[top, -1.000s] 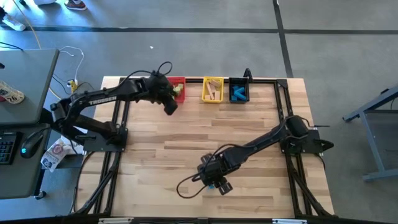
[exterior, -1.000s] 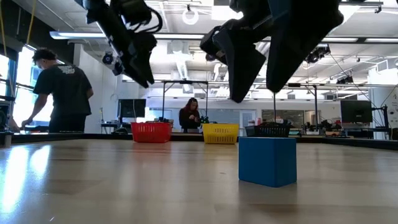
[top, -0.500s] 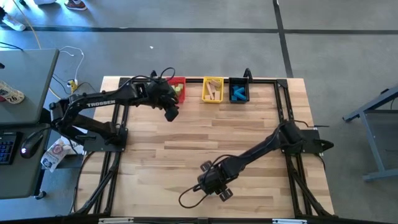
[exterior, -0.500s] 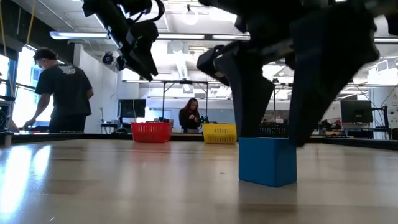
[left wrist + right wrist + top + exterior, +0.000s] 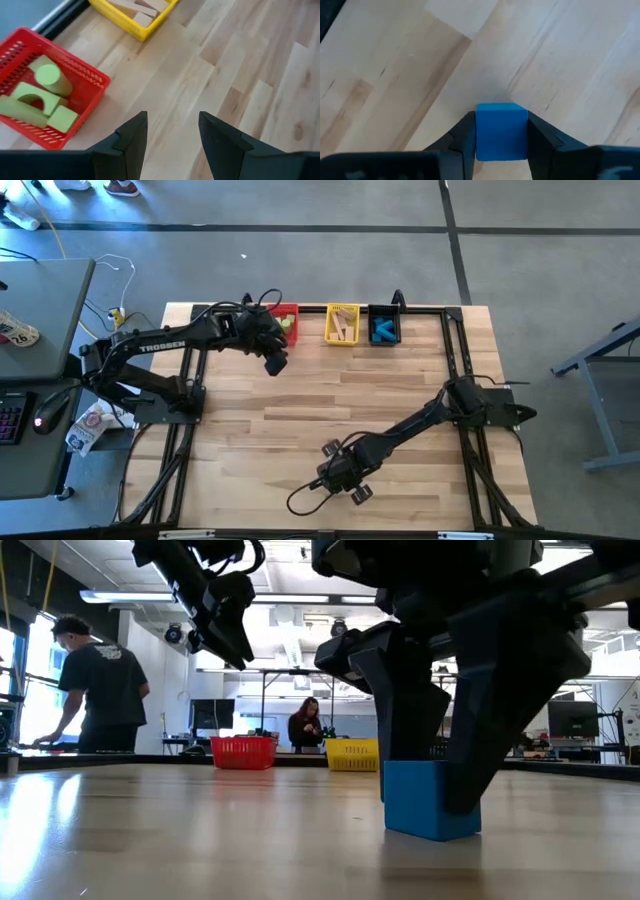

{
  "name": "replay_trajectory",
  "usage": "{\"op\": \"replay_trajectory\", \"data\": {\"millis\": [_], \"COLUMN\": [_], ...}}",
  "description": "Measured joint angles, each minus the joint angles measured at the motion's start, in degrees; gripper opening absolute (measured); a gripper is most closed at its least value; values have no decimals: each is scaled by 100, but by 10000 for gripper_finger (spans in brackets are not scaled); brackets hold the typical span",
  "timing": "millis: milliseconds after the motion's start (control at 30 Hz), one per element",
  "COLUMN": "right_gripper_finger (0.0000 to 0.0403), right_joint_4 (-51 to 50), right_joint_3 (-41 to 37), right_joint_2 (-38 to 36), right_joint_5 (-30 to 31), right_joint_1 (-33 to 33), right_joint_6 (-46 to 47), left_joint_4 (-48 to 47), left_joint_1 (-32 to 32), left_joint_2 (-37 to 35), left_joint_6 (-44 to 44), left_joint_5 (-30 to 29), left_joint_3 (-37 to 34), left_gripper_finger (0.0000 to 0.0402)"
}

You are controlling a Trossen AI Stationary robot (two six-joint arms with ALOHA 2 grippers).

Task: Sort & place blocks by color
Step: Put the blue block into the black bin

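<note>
Blue cube (image 5: 501,131) sat on table (image 5: 400,390) near front edge, right gripper (image 5: 501,137) clamped on both sides. Left gripper (image 5: 172,135) hung empty, fingers apart, beside red bin (image 5: 75,85).

Beyond my right pincer (image 5: 432,770) the room opens wide, with bright strip lights (image 5: 150,597) and pipes on a white ceiling. Far past it a person (image 5: 305,727) sits at a desk, and off to one side another person (image 5: 98,685) stands by a bright window (image 5: 10,680). Grey floor (image 5: 300,260) with dark seams surrounds my plank tabletop (image 5: 330,395), and a grey desk (image 5: 35,370) stands beside it.
</note>
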Motion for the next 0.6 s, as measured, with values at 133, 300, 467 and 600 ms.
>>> {"op": "replay_trajectory", "data": {"millis": [133, 300, 467, 600], "right_gripper_finger": [107, 107, 107, 107], "right_joint_4": [-73, -437, -796, -1227], "right_joint_3": [7, 3, -6, -6], "right_joint_2": [-4, -87, -278, -410], "right_joint_5": [-17, 150, 741, 1243], "right_joint_1": [-64, -148, -187, -310], "right_joint_6": [193, 444, 481, 504], "left_joint_4": [0, 0, 52, 281], "left_joint_1": [0, -14, -204, -436], "left_joint_2": [0, 0, 2, 4], "left_joint_6": [169, 460, 698, 774], "left_joint_5": [342, 842, 826, 828], "left_joint_3": [0, 0, -4, -7], "left_gripper_finger": [163, 163, 163, 163]}}
